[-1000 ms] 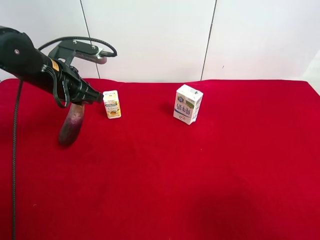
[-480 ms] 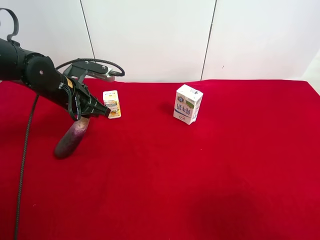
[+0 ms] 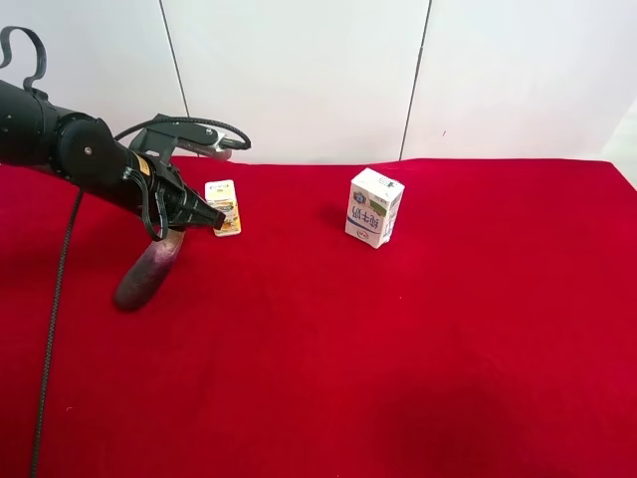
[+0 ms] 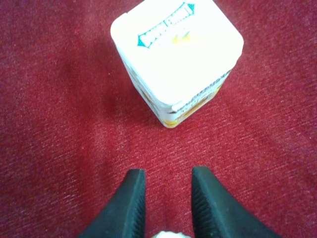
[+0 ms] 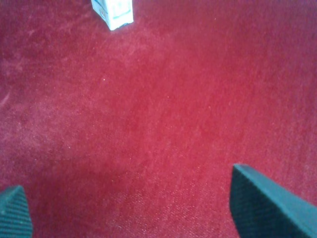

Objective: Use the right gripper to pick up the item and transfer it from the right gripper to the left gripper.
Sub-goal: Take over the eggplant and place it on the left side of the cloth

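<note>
— The eggplant [image 3: 147,274]: where is it?

— Hanging at a slant from the left gripper [image 3: 202,221], the all-black arm with the looping cable at the exterior high view's left. The purple body slopes down to the red cloth [image 3: 418,358]. I cannot tell whether its low end touches the cloth or hangs just above it.

— Is the pincer really pinching it?

— I think so. In the left wrist view the two black fingers [image 4: 130,198] stand close together, with a sliver of the pale stem end showing between them, so they are pressed on the stem end. The small yellow-white carton [image 3: 223,207] stands just beyond the fingertips, apart from them.

— And the right gripper [image 5: 126,181]?

— Spread wide and holding nothing. Its wrist view shows only bare cloth between the tips and a corner of the white milk carton [image 3: 374,207] far off. That arm is out of the exterior high view.

— So how far along are we?

— Judging by who holds what, the pick-up and the hand-over are done: the vegetable is with the left arm and the right one has let go. Little looks left beyond keeping or setting down the load.
</note>
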Motion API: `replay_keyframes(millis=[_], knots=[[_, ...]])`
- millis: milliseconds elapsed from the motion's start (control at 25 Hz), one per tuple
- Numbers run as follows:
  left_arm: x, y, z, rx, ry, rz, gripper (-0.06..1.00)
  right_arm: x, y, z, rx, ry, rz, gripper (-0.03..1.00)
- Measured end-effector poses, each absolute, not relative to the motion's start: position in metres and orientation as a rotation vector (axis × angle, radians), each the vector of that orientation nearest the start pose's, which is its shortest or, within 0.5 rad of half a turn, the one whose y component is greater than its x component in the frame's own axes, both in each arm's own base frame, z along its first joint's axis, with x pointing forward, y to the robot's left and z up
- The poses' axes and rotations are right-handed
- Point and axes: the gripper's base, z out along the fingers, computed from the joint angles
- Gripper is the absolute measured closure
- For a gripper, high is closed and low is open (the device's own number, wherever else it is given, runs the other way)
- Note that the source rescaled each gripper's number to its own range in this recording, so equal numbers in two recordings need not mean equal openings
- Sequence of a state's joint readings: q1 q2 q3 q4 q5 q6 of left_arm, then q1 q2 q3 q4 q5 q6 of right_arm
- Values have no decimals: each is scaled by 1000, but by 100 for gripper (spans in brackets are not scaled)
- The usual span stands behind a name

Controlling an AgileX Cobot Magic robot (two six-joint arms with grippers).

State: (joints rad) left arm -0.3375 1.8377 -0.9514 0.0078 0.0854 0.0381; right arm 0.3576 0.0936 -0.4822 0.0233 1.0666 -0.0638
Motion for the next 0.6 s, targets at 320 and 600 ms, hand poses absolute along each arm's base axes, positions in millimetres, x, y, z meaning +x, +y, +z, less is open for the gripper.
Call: replay_keyframes(millis=[320,600], knots=[[341,-120,136,474,2443,-123,94,9,6,271,-453,2120,198,36],[341,-120,133,475,2450,-122,66,9,6,271,-453,2120,198,36]])
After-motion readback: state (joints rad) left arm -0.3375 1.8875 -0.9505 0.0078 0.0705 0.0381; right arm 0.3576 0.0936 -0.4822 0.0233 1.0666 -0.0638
